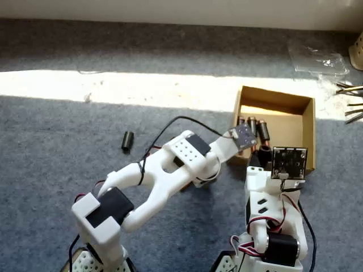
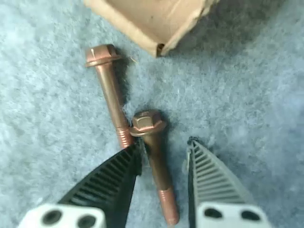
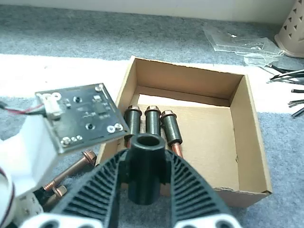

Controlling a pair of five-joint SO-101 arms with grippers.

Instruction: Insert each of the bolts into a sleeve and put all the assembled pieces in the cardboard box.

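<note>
Two copper bolts lie on the grey carpet just outside the cardboard box's corner [image 2: 152, 19]. My left gripper [image 2: 165, 145] stands open low over them, its fingers on either side of the nearer bolt [image 2: 154, 156]; the other bolt [image 2: 108, 90] lies beside it. My right gripper [image 3: 146, 156] is shut on a black sleeve [image 3: 145, 185], held upright in front of the cardboard box [image 3: 247, 123]. Three assembled pieces [image 3: 152, 121] lie side by side in the box. A loose black sleeve [image 1: 127, 140] lies on the carpet far to the left.
The left arm's camera board [image 3: 78, 114] hangs close beside the held sleeve. A clear plastic bag [image 1: 317, 59] and a beige basket [image 1: 357, 51] lie beyond the box [image 1: 309, 130]. Dark rods [image 1: 349, 102] stick in at the right edge.
</note>
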